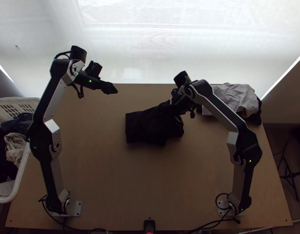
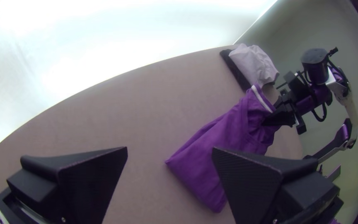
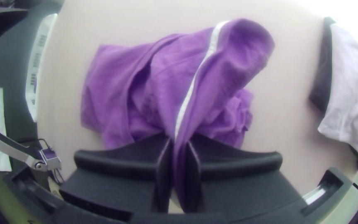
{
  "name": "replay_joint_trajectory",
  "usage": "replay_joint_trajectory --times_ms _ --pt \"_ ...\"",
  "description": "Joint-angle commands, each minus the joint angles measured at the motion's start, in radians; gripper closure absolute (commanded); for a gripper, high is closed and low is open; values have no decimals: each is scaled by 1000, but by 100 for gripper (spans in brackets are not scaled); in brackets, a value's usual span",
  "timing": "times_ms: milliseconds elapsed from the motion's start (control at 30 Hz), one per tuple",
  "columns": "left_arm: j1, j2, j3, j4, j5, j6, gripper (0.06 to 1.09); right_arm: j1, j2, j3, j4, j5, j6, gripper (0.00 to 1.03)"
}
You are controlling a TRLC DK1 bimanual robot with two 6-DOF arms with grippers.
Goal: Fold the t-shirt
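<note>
Right wrist view: the right fingers [image 3: 237, 157] pinch the t-shirt [image 3: 117, 91] by its collar [image 3: 243, 54] (white-taped); best lowered slowly, square to the counter's [image 1: 111, 175] far edge. Left fingers [image 2: 83, 178] stand parted.

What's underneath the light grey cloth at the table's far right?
Dark fabric sticks out from under the light grey cloth. The rest is covered, so I can't tell how far it extends or what else lies there.

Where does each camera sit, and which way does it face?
Top view: fixed above the table's near edge, facing steeply down; left arm, right arm show.
Left wrist view: left wrist, facing across the table past the open left gripper.
Right wrist view: right wrist, facing down on the t-shirt, right gripper closed on it.
Both wrist views share the t-shirt.
</note>
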Motion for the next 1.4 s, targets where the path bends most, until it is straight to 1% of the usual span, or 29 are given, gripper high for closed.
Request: replay_joint_trajectory --times_ms 0,200,233,267,300,333,367,400,467,633,700,767,867,933,1100,1167,1233,1300,1367 --pt "-9 -1 1 0 -1 -1 10 -53 -23 -112 35 7 -8 100" --pt "-12 -1 1 0 -2 -3 10 -53 -2 -177 142 7 -11 100" --pt "-12 -1 1 -1 -2 -3 10 -56 6 -181 154 7 -11 94" --pt "-9 -3 -1 -3 -2 -3 10 -57 16 -181 153 6 -11 71" --pt "-6 -4 1 -3 -2 -3 10 -57 20 -184 150 6 -11 38" --pt "-3 -4 1 -4 -2 -3 10 -57 26 -183 147 6 -14 8" --pt "1 -6 1 -6 -2 -3 10 -56 29 -171 117 6 -34 3" --pt "5 -9 1 -7 -2 -3 10 -53 24 -157 90 6 -51 3" --pt "12 -10 1 -9 -2 -1 10 -53 -31 -152 82 13 -64 3" --pt "25 -9 -1 -12 -2 2 10 -25 -145 -92 81 201 -118 3" --pt "25 -6 -1 -10 -2 3 10 30 -154 -62 81 222 -118 3" --pt "26 -3 -1 -10 -2 2 10 118 -134 -39 82 256 -133 3" --pt "21 -1 -1 -7 -2 0 10 225 -51 -11 87 308 -152 3" --pt "17 -1 -1 -3 -2 -3 10 263 21 1 96 359 -172 3" --pt "14 0 -1 -1 -4 -6 10 263 136 -14 120 365 -167 3" --pt "17 0 -1 -1 -4 -6 10 247 156 -66 189 362 -164 3" --pt "23 0 -1 -1 -4 -4 10 236 182 -99 229 342 -164 3" --pt "26 4 -1 -1 -4 -4 10 222 199 -96 231 319 -152 3" --pt "28 4 -1 0 -4 -3 10 208 168 -74 222 288 -141 3"
